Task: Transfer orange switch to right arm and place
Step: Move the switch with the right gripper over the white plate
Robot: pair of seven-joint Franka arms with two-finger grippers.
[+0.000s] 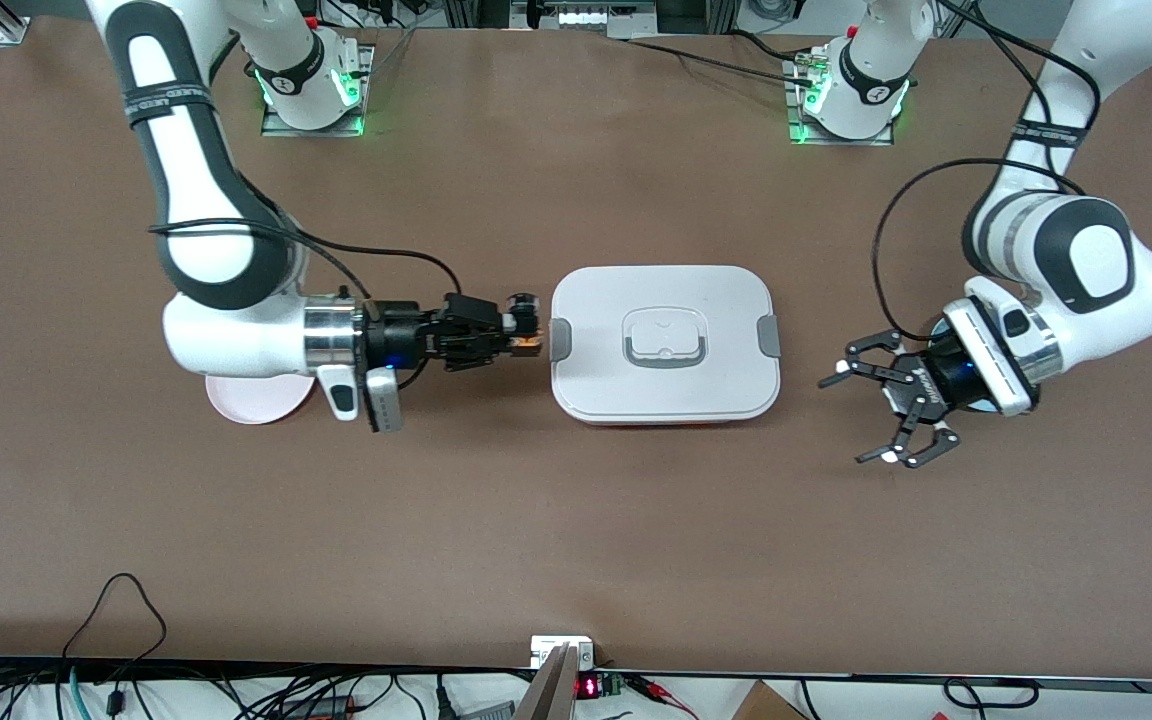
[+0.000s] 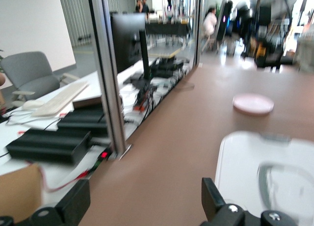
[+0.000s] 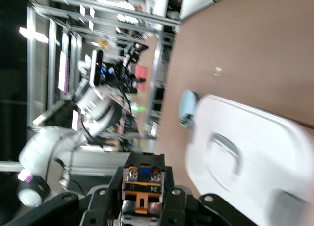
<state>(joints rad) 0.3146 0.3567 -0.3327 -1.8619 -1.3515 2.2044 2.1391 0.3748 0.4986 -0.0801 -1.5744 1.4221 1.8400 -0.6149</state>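
The right gripper (image 1: pixel 526 335) jaws squeeze the tiny black-and-orange switch (image 1: pixel 526 346) beside the white plastic lidded box (image 1: pixel 664 345); the left gripper (image 1: pixel 871 415) jaws are wide apart over the brown desk (image 1: pixel 576 540)

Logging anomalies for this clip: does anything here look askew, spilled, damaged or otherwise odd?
Nothing stands out. The white lidded container sits square and closed mid-table. The right gripper, beside it, holds the orange switch cleanly in its jaws. The left gripper, open and empty toward its own end, is moving. The pink plate lies flat.

white lidded box (image 1: pixel 664 345): mid-table, grey handle | pink plate (image 1: pixel 254 401): right arm's end, apparently empty
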